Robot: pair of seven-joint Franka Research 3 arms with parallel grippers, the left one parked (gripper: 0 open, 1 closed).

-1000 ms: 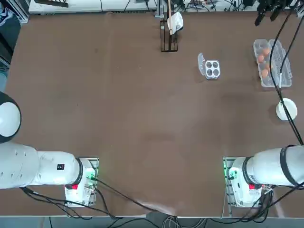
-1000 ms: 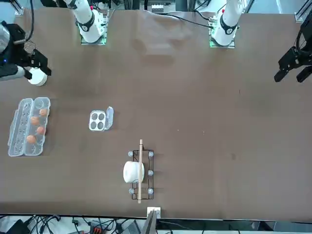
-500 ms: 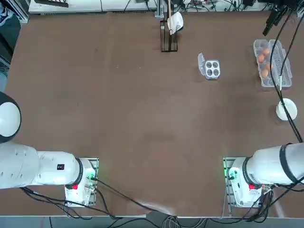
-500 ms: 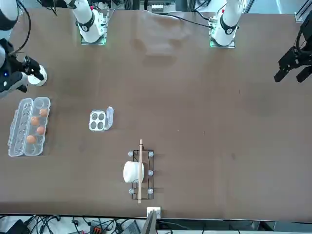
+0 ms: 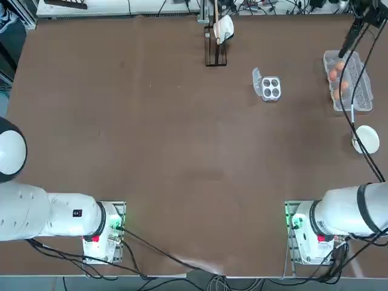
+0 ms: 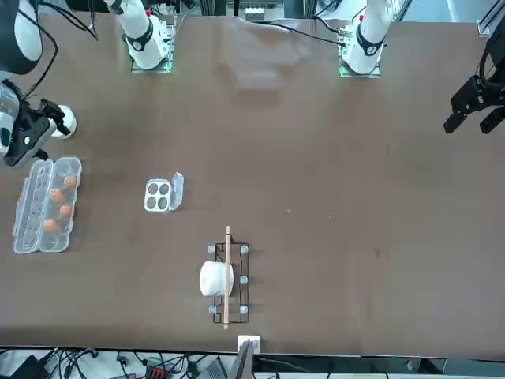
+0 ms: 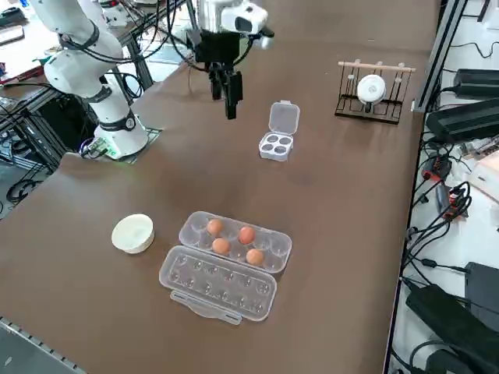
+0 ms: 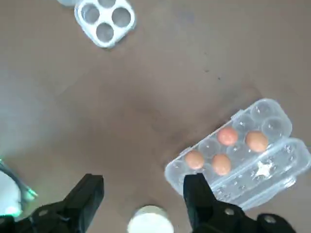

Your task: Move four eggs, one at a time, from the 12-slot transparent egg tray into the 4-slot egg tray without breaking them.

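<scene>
Eggs (image 7: 234, 238), four of them, sit in the middle cups of the long tray (image 7: 234, 243), two in each of its rows, with the tray's open lid lying flat alongside. The small tray (image 7: 276, 146) stands well apart from them on the counter (image 7: 335, 218), all four cups bare and its lid flap up. So none has been moved yet.

The worst risk I judge is cracking a shell: the eggs are spaced apart, but if I come down off-centre a finger could land on a neighbour or on the cup wall instead of straddling one egg. Squeezing too hard would break it; too lightly and it could slip out on the way across. The clear tray looks light, so it may lift or slide with the egg. A white bowl (image 7: 132, 233) sits just beside the long tray and could be clipped on the descent.

My end effector (image 7: 229, 92) hangs high above the counter, fingers pointing down, spread wide and holding nothing, not yet over the eggs.
</scene>
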